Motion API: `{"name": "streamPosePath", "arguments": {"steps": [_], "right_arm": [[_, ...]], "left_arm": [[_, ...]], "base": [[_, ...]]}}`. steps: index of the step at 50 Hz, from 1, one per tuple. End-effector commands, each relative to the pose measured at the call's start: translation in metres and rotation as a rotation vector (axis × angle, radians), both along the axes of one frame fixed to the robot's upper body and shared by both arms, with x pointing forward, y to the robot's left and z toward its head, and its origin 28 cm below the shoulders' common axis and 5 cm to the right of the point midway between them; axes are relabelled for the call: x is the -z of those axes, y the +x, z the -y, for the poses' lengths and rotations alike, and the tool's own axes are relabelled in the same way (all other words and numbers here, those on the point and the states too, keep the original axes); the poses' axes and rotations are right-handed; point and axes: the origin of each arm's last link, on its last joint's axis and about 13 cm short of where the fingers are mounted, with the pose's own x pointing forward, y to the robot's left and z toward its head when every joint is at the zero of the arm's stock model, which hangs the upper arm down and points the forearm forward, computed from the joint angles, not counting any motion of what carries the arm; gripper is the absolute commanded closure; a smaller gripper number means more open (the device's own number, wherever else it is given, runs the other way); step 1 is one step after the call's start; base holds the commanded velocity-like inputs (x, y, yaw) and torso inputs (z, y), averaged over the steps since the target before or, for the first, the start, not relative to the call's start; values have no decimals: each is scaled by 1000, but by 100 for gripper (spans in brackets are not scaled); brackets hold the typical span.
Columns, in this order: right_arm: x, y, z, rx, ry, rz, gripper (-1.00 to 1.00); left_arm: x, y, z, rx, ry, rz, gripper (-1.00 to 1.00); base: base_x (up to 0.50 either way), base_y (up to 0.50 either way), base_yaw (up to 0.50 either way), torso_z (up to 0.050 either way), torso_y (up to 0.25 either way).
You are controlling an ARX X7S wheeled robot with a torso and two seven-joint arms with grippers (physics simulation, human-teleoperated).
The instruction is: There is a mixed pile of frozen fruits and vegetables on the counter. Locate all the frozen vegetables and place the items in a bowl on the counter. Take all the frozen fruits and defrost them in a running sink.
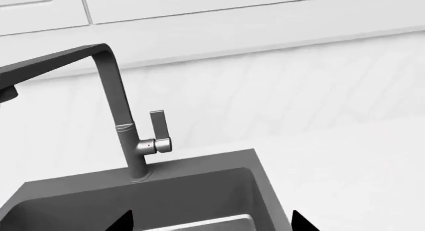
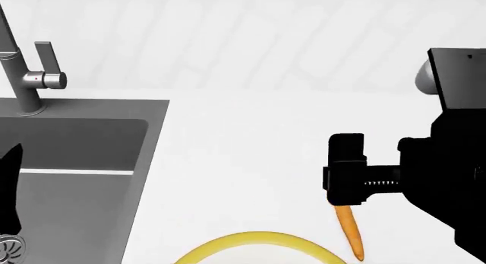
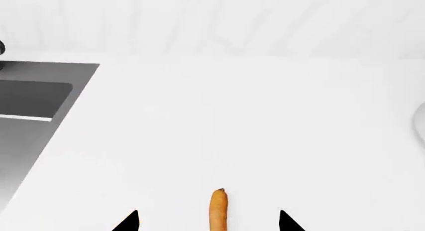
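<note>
Orange carrot (image 3: 218, 209) lies on the counter (image 3: 252, 116) between the right tool's (image 3: 208, 220) spread, released fingers, beside the bowl (image 2: 258, 244); an off-centre closing could roll it away. Left tool (image 1: 211, 222) hovers open over the sink (image 1: 199, 191).

Colour-wise from my seat it's nearly all white: the counter (image 2: 243, 133) is plain smooth white, and the wall behind has only faint pale tile lines. The sink (image 2: 68, 161) is dark grey with a lighter grey floor, and I see a steel drain (image 2: 9, 248) in the corner. The faucet (image 1: 119, 111) is grey, its lever marked with a tiny red dot. The carrot (image 2: 349, 232) is bright orange. The bowl (image 2: 258, 244) shows just its yellow rim. My right gripper (image 2: 345, 178) is solid black.
</note>
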Motion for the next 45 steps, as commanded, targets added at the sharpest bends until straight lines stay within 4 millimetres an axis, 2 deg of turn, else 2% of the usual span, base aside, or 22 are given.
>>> {"name": "streamPosePath", "arguments": {"steps": [1, 7, 19, 26, 29, 45], "right_arm": [[8, 37, 4, 36, 7, -99, -100], [14, 45, 11, 83, 79, -149, -100], [28, 62, 6, 51, 97, -202, -100], [47, 77, 7, 56, 103, -240, -100], [59, 79, 8, 58, 103, -263, -100], [76, 84, -2, 13, 54, -333, -100]], "left_arm": [[2, -3, -3, 41, -97, 7, -100], [2, -4, -6, 36, -91, 7, -100], [0, -2, -1, 58, -62, 2, -100], [-2, 1, -1, 60, -70, -2, -100], [-1, 0, -1, 59, -67, 2, -100], [4, -1, -1, 75, -65, -6, -100]], "base": [[0, 0, 0, 0, 0], [0, 0, 0, 0, 0], [0, 0, 0, 0, 0], [0, 0, 0, 0, 0], [0, 0, 0, 0, 0], [0, 0, 0, 0, 0]]}}
